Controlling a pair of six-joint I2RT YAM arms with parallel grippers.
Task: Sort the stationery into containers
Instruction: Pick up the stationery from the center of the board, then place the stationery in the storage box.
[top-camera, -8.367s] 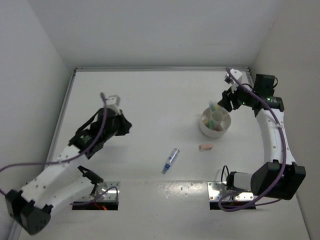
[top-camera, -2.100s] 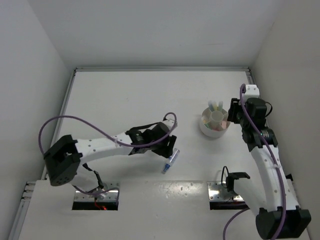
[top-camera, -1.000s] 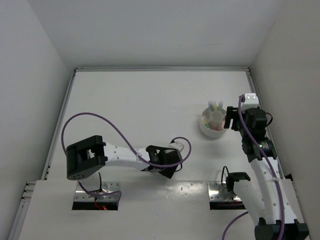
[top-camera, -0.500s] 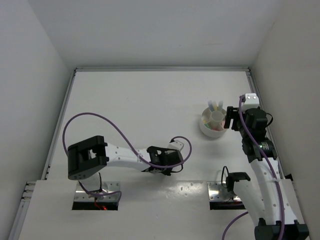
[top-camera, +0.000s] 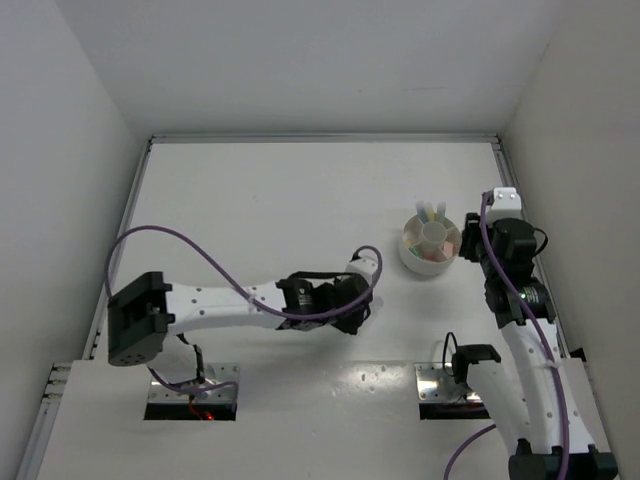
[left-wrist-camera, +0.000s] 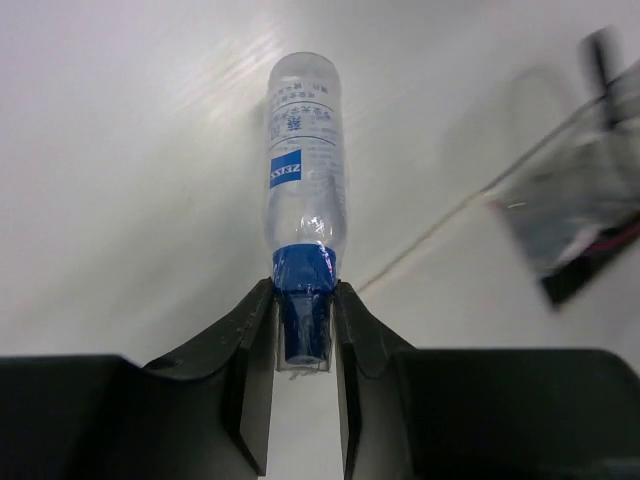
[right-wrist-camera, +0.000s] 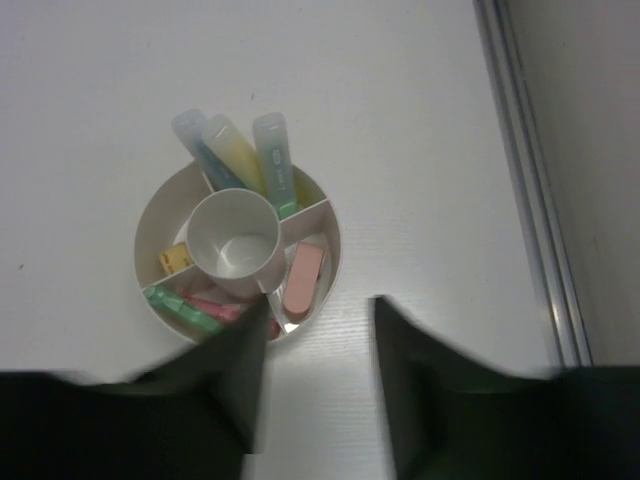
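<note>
My left gripper (left-wrist-camera: 303, 300) is shut on the blue cap of a clear, blue-labelled bottle (left-wrist-camera: 303, 170), which points away from it above the white table. In the top view the left gripper (top-camera: 348, 303) is at mid table, left of the bowl, and hides the bottle. The round white divided bowl (top-camera: 430, 262) stands at the right. My right gripper (right-wrist-camera: 320, 310) is open and empty just over the bowl's near right rim (right-wrist-camera: 141, 245); in the top view the right gripper (top-camera: 468, 247) is beside the bowl. Blue, yellow and green highlighters (right-wrist-camera: 236, 150), a pink eraser (right-wrist-camera: 302, 280), a yellow block (right-wrist-camera: 173, 261) and green and pink pens (right-wrist-camera: 185, 310) lie in its compartments.
Two square metal plates (top-camera: 192, 388) (top-camera: 452, 384) sit at the near edge by the arm bases. A purple cable (top-camera: 200, 250) loops over the left arm. A raised rail (right-wrist-camera: 525, 180) runs along the table's right edge beside the bowl.
My left gripper, which was higher up at the left, has moved down and to the right toward the bowl and now has the bottle in it. The right gripper has moved a short way toward the near right and slightly down.
</note>
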